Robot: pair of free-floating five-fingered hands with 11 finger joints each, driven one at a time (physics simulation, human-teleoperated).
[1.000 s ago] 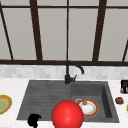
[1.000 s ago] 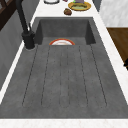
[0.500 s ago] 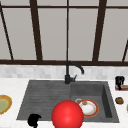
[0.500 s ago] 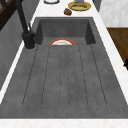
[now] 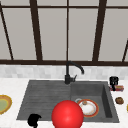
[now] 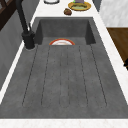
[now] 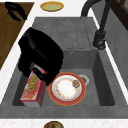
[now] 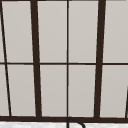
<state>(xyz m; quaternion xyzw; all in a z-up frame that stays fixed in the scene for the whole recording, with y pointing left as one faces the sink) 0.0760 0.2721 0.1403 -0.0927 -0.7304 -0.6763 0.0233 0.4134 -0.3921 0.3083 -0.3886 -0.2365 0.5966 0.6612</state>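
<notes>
Two hands going on. The right hand looms large in the right side view, palm down over the sink's near corner. Its fingers are wrapped around the top of a box, which hangs tilted, with its bottom end still in the air, well above the basin floor, at about 9 o'clock from the plate.

From the front that same hand is just a small dark shape at 3 o'clock of the sink, and the box is a thin coloured strip under it. The side angle is what gives you the grip and the printed face.

The left hand floats at 7 o'clock of the sink, off the counter edge. From the right side it sits over wood floor at 11 o'clock, fingers curled in and holding nothing.

Front view also has a red ball at 6 o'clock, right beside the plate.
</notes>
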